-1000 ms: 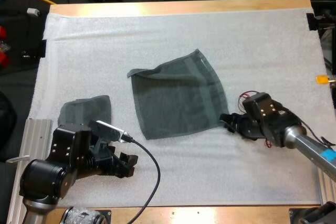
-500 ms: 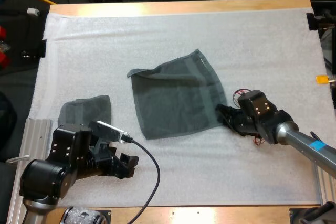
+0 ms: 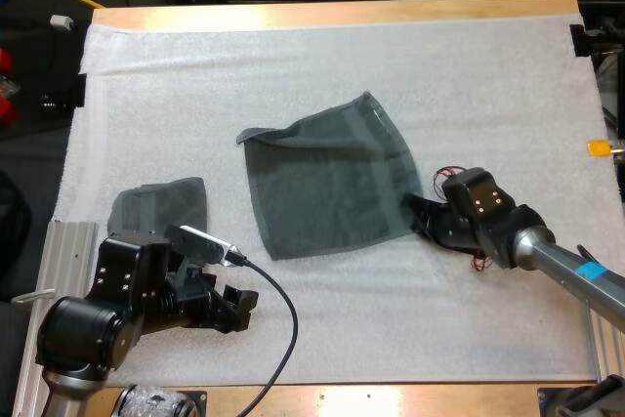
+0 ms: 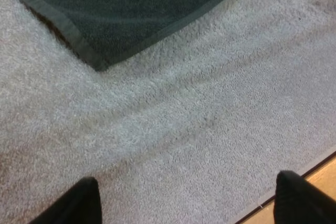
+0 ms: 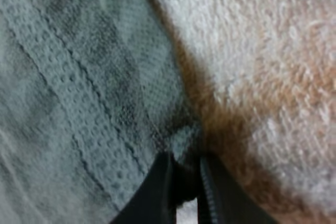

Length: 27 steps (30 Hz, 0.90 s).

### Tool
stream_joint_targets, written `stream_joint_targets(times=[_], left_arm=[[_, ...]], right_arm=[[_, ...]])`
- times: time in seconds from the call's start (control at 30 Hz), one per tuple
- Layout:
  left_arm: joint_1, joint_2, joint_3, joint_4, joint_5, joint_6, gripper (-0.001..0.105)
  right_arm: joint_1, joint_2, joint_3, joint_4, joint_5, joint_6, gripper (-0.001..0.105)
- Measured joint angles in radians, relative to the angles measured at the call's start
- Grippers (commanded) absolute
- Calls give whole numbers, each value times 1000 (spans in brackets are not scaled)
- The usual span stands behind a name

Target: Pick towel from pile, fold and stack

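A dark grey-green towel (image 3: pixel 327 178) lies spread, slightly skewed, in the middle of the white mat, its far left corner turned over. My right gripper (image 3: pixel 418 214) is low at the towel's near right corner. In the right wrist view its fingertips (image 5: pixel 164 192) stand almost together, pinching the hemmed towel corner (image 5: pixel 181 137) in my right gripper (image 5: pixel 185 195). A smaller bundled towel (image 3: pixel 159 206) lies at the mat's left, partly behind my left arm. My left gripper (image 3: pixel 234 308) hovers open over bare mat near the front; the spread towel's near left corner (image 4: pixel 100 61) lies ahead of its fingers (image 4: pixel 79 203).
The white mat (image 3: pixel 322 65) covers most of the wooden table (image 3: pixel 332 13). A metal rail (image 3: pixel 59 241) runs along the table's left edge. The table's front edge (image 4: pixel 320 174) shows close beside my left gripper's finger.
My right gripper slid left to the towel's near right corner and has stayed there for the last half second. The left arm and both towels have not moved.
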Motion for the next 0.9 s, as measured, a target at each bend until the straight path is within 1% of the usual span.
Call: stream_joint_targets(times=[0.1, 0.23, 0.43, 0.53, 0.8, 0.9], left_arm=[[0, 1, 0, 0, 0, 0, 66], [0, 19, 0, -17, 10, 3, 66], [0, 117, 2, -87, 70, 3, 66], [-14, 188, 2, -114, 71, 3, 66], [-125, 403, 2, -228, 76, -1, 66], [-142, 473, 2, -279, 79, -11, 66]], right_arm=[[0, -28, 0, 44, 0, -41, 0], [0, -88, 0, 136, 9, -116, 0], [0, -147, 0, 231, 28, -197, 0], [0, -158, 0, 251, 32, -199, 0], [0, -158, 0, 272, 35, -204, 0], [0, -158, 0, 277, 37, -204, 0]])
